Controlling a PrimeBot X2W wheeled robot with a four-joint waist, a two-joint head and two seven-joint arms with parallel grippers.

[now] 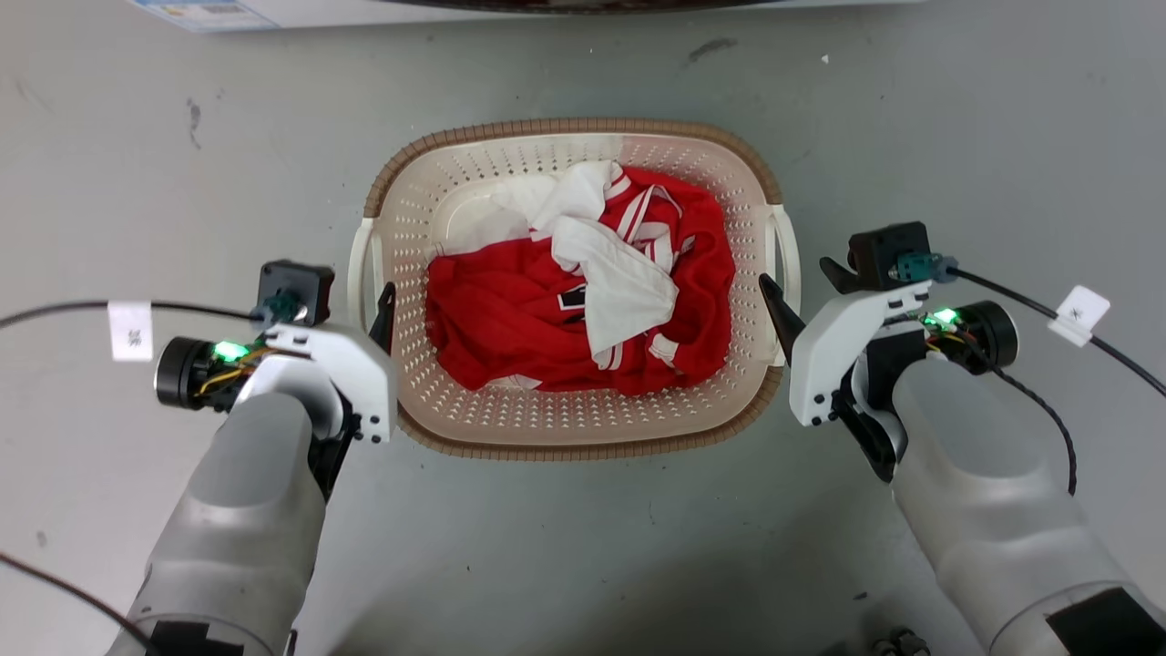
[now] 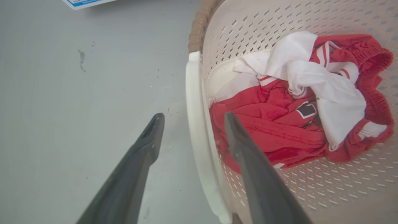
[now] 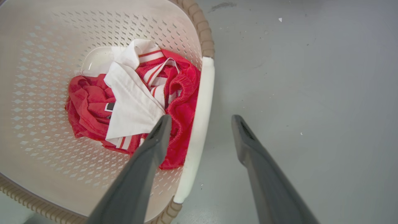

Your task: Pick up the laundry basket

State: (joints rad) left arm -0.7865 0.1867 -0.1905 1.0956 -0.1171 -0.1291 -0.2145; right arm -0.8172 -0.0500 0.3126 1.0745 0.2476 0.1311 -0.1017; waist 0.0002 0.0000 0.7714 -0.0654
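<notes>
The laundry basket [image 1: 547,415] sits on the grey floor [image 1: 182,164] in the middle of the head view, straight ahead of the robot and between its 2 arms, with its long sides running left to right. Its brown woven-look rim [image 1: 565,126] curves around the far and near edges, and a white handle runs along each short side. Inside lie a crumpled red garment [image 1: 510,319] with white stripes and a white garment [image 1: 619,282] draped over it; part of the perforated bottom shows bare at the far left.

The left gripper [image 2: 193,115] is spread wide and straddles the left handle [image 2: 199,149]: the outer finger [image 2: 136,161] is over the floor outside the basket, the inner finger [image 2: 248,161] is over the basket's inside, above the red cloth. The handle passes through the gap between them, and whether either finger touches it cannot be told.

The right gripper [image 3: 201,118] is parted in the same way around the right handle [image 3: 203,93], with the inner finger [image 3: 143,161] over the red cloth and the outer finger [image 3: 258,161] over bare floor. It pinches nothing, and contact with the handle cannot be told.

A green light glows on each wrist [image 1: 230,351], and each wrist cable carries a white tag [image 1: 130,330]. A white edge with a blue label [image 1: 209,14] lies at the top left of the head view, well apart from the basket
</notes>
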